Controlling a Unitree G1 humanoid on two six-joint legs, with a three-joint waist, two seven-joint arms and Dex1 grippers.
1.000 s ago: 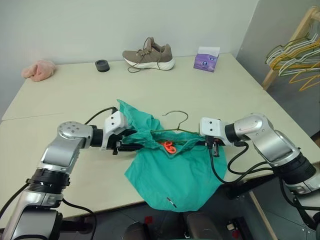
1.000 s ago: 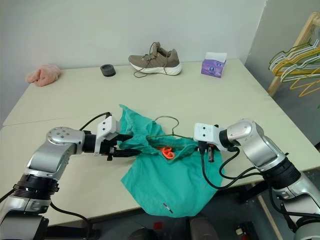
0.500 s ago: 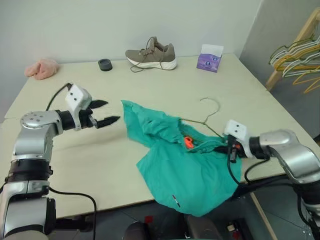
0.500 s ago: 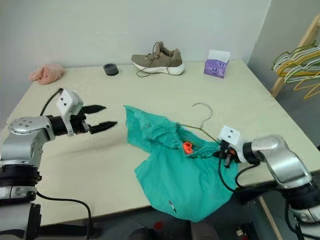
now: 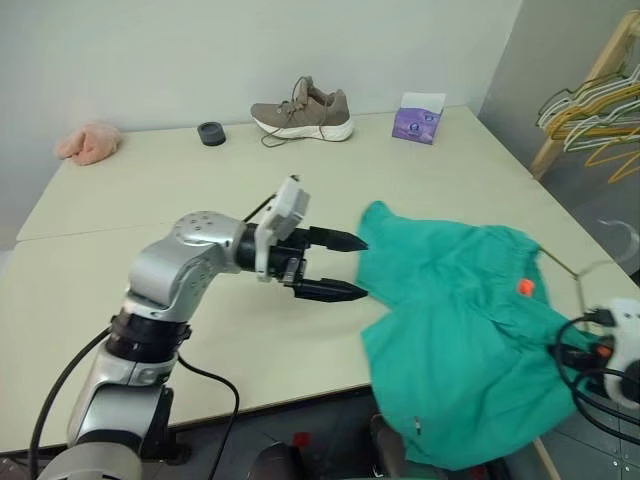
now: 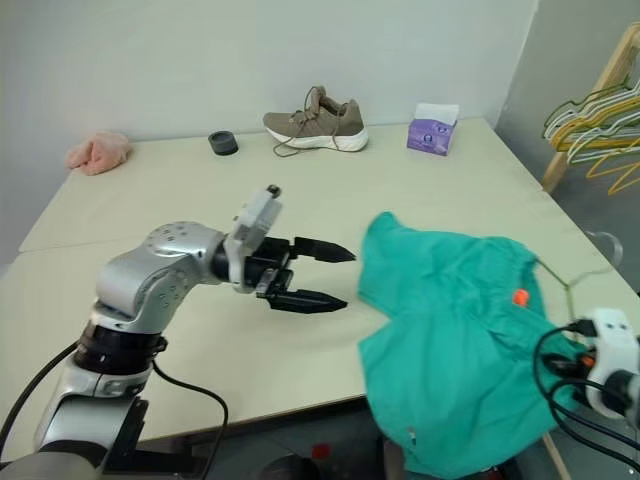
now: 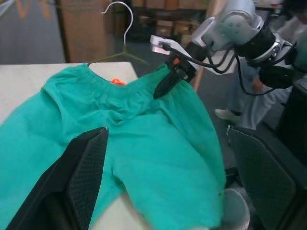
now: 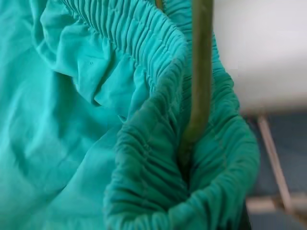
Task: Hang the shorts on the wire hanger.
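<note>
The teal shorts (image 5: 455, 310) lie at the table's right front corner, their legs hanging over the front edge and an orange tag (image 5: 523, 287) near the gathered waistband. The thin wire hanger (image 5: 557, 263) runs along that waistband, and its hook (image 5: 622, 238) pokes out past the table's right edge. My right gripper (image 7: 160, 88) is shut at the waistband's end, where the hanger wire (image 8: 200, 72) enters the gathered fabric. Just left of the shorts, my left gripper (image 5: 362, 267) hovers open and empty, pointing at them without touching.
Along the table's far edge sit a brown shoe (image 5: 300, 108), a purple tissue box (image 5: 415, 117), a small black round object (image 5: 211, 132) and a pink cloth lump (image 5: 88, 142). A wooden rack with bunched hangers (image 5: 590, 110) stands off the right side.
The right gripper has dragged hanger and shorts rightward to the table's corner. The left gripper let go of the shorts, opened, swung out left, then came back right toward them.
</note>
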